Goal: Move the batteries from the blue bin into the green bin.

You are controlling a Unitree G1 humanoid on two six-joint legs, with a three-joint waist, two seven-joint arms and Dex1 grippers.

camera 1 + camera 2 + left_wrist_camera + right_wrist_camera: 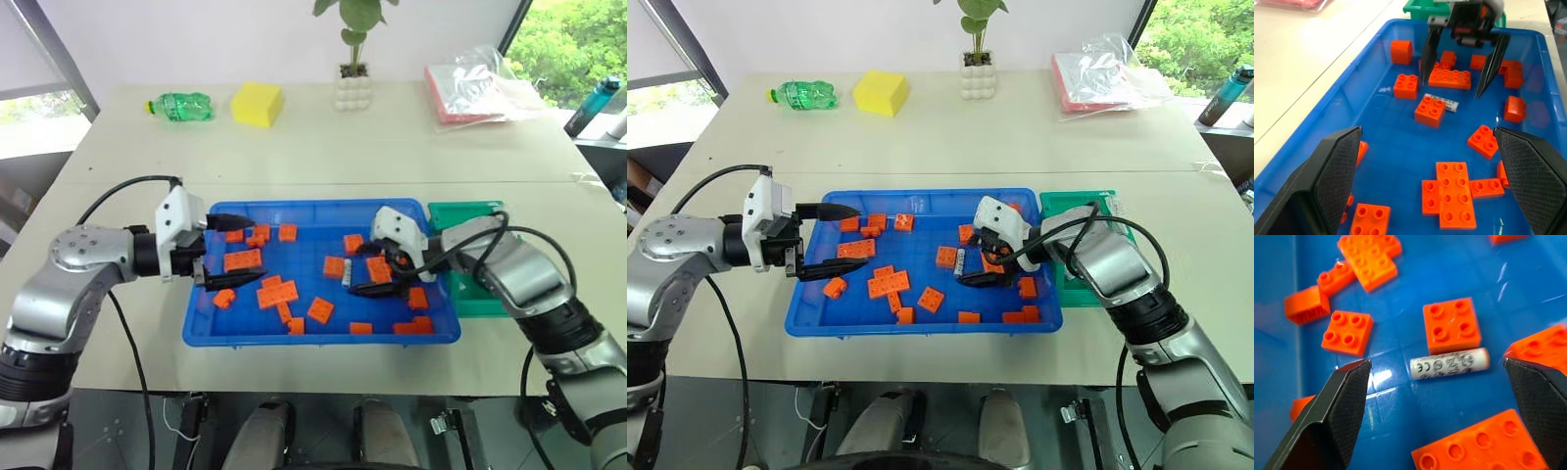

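Observation:
The blue bin (201, 328) lies in the middle of the table, strewn with orange bricks (277, 293). One of the batteries (1449, 364), a silver-grey cylinder with printed marks, lies on the bin floor beside a square orange brick (1452, 324). My right gripper (368, 273) hovers open just above it, a finger on each side, touching nothing. At the bin's left end my left gripper (233, 253) is open and empty above the bricks. The green bin (466, 211) stands against the blue bin's right end, partly hidden behind my right arm.
Along the table's far side stand a green bottle (181, 106), a yellow sponge (258, 104), a plant in a white pot (353, 90) and a pink packet in clear plastic (480, 90). Bricks crowd close around the battery.

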